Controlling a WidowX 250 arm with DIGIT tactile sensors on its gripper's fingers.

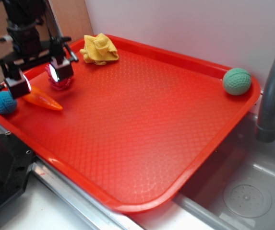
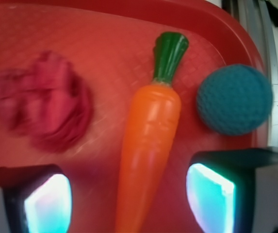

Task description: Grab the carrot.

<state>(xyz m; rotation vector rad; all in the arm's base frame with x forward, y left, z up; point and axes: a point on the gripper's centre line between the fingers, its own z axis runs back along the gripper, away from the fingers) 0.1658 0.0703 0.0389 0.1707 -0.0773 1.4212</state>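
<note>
Gripper (image 2: 129,204) open astride carrot (image 2: 151,131), pink wad (image 2: 41,109) (blurred) and blue ball (image 2: 235,99) flanking.

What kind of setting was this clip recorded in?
It looks like a toy kitchen sink station: a grey faucet curves over a basin with a drain, and a red tray laid across it holds toys, among them a carrot under the open tool.
</note>
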